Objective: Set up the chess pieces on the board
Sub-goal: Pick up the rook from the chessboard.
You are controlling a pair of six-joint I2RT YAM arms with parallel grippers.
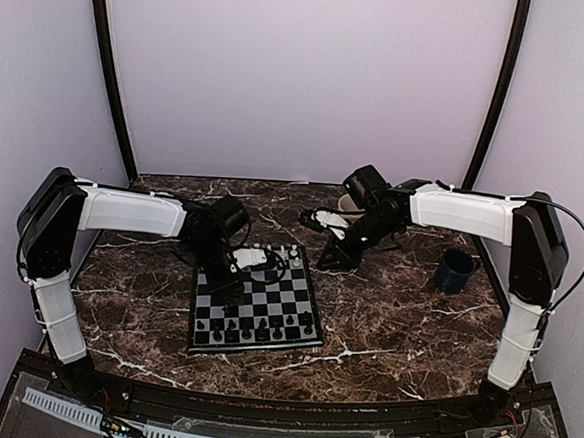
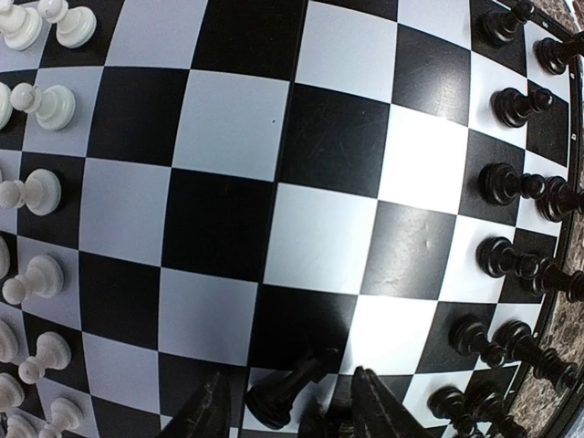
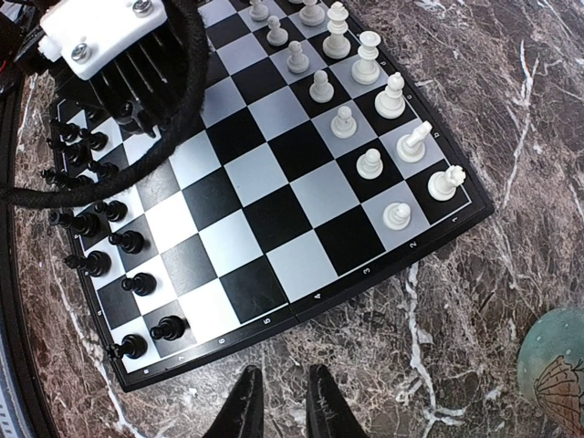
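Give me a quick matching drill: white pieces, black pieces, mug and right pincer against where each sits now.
Things: 1 white pieces; 2 black pieces; 3 mug; 4 right pincer.
Places: A over bare marble just beside the board; B the board's near rows; C standing on the marble's right side, well off the board; D the board's far rows.
Pairs: 1-D, 2-B, 3-C, 4-A.

The arms (image 1: 127,211) are clad in white shells with black joints; black cables (image 3: 193,64) are run alongside; a white plate (image 3: 100,32) is held by screws (image 3: 141,7).
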